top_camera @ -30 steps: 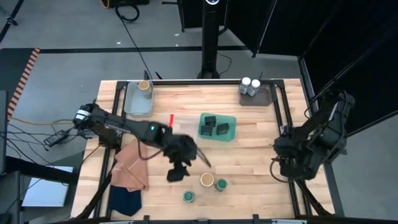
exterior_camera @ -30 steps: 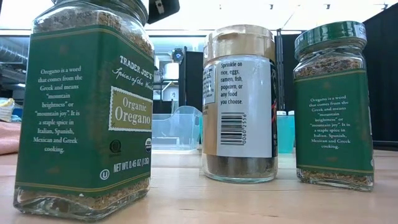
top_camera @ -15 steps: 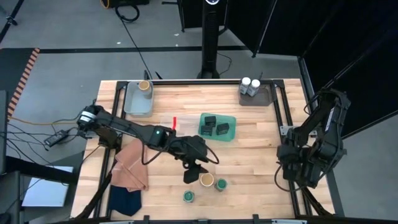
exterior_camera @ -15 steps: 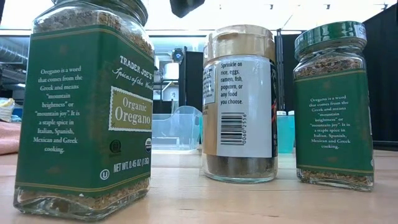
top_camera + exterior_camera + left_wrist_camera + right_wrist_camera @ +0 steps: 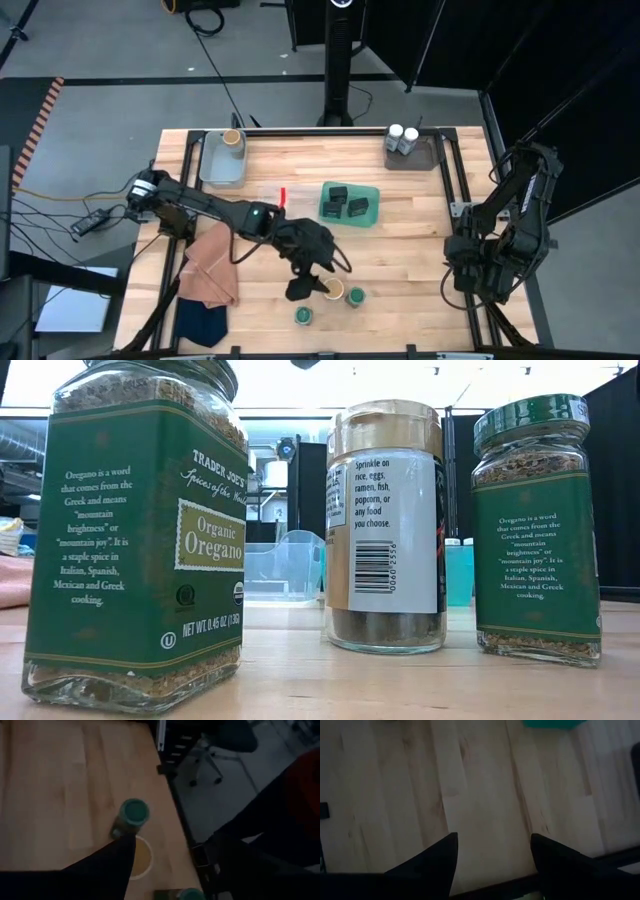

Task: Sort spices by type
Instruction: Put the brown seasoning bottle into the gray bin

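Note:
Three spice jars stand on their bases near the table's near edge: a tan-lidded jar point(image 5: 332, 290) point(image 5: 385, 525) and two green-lidded oregano jars point(image 5: 354, 297) point(image 5: 304, 316). My left gripper point(image 5: 305, 287) point(image 5: 172, 840) is open and hovers above them, just left of the tan lid point(image 5: 141, 857), touching nothing. A green lid point(image 5: 134, 812) shows beyond its fingers. Dark tins point(image 5: 350, 205) lie in the teal tray point(image 5: 372, 190). Another tan-lidded jar point(image 5: 233, 139) sits in the far-left tray, and two white-lidded jars point(image 5: 402, 138) sit in the far-right tray. My right gripper point(image 5: 493, 836) is open over bare wood at the right edge.
An orange cloth point(image 5: 210, 265) and a navy cloth point(image 5: 200, 322) lie at the near left. A small red item point(image 5: 283, 195) lies left of the teal tray. Bare wood stretches between the teal tray and the right arm point(image 5: 495, 250).
My left gripper has swung from beside the orange cloth toward the table's right and near edge, ending over the tan-lidded jar. The right arm has shifted slightly toward the near edge. The jars have not moved.

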You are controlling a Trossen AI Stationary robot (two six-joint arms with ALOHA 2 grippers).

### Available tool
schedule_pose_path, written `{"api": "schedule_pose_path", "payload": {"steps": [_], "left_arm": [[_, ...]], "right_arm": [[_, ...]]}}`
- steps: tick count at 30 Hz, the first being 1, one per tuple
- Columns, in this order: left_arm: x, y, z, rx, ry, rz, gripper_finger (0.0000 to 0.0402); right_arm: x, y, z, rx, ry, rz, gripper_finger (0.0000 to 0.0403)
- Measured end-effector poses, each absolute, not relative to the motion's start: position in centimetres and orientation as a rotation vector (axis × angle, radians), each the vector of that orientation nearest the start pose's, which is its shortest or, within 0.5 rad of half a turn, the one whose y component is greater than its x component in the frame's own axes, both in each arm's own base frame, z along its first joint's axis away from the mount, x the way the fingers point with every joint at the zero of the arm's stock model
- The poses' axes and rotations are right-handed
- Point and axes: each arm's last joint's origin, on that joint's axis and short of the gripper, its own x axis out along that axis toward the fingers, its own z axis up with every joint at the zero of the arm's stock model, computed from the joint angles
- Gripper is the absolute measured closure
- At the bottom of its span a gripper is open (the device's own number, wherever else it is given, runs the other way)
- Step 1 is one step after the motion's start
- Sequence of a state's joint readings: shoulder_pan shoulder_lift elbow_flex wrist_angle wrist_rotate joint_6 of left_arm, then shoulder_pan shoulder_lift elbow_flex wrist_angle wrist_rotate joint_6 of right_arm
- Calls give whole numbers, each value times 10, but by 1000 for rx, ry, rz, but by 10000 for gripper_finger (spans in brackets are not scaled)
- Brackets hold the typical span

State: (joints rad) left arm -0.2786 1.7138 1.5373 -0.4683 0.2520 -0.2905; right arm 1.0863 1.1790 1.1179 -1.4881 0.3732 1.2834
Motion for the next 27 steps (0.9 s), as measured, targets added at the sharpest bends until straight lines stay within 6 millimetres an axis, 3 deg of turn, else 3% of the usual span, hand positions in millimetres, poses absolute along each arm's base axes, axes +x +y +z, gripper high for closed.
{"api": "schedule_pose_path", "payload": {"steps": [6,13,21,27], "left_arm": [[364,-120,317,-79,766,-407,117],[374,-132,297,-2,778,-426,117],[389,-140,261,13,868,-406,101],[392,-141,260,8,853,-397,77]], "right_arm": [[89,146,298,71,1195,-237,146],[91,147,298,105,1152,-253,146],[93,149,299,129,1110,-255,144],[93,149,299,137,1104,-259,146]]}}
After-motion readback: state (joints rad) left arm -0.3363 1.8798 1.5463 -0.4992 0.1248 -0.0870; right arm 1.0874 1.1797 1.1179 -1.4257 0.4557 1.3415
